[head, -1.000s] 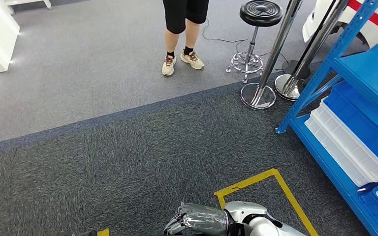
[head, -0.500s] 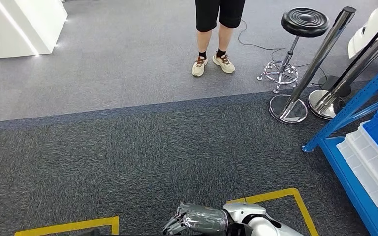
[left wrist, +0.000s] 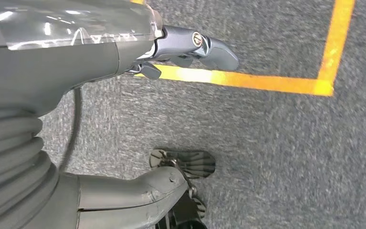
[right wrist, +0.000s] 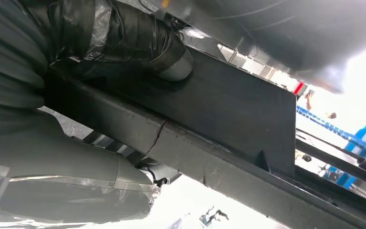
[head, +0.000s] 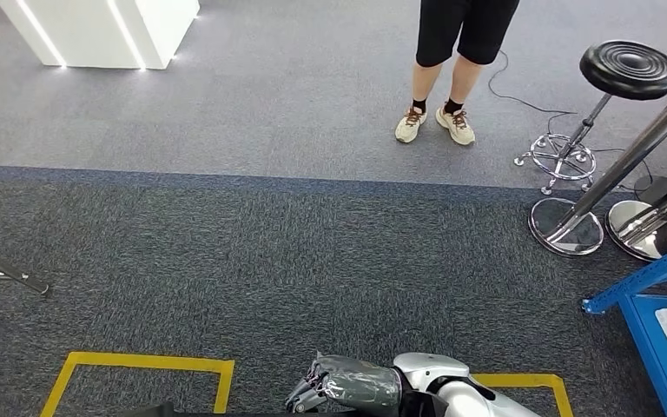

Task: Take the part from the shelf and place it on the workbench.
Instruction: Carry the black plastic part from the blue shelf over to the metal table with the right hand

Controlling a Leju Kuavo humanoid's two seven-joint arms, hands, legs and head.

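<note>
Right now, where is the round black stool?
In the head view the black stool stands far right, beside the person's feet and just behind the shiny pole bases.

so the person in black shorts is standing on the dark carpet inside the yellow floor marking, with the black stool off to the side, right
Not quite. In the head view the person in black shorts stands on the lighter grey carpet, well beyond the yellow floor marking, which lies on the dark carpet close to the robot. The black stool does stand off to the person's side.
</note>
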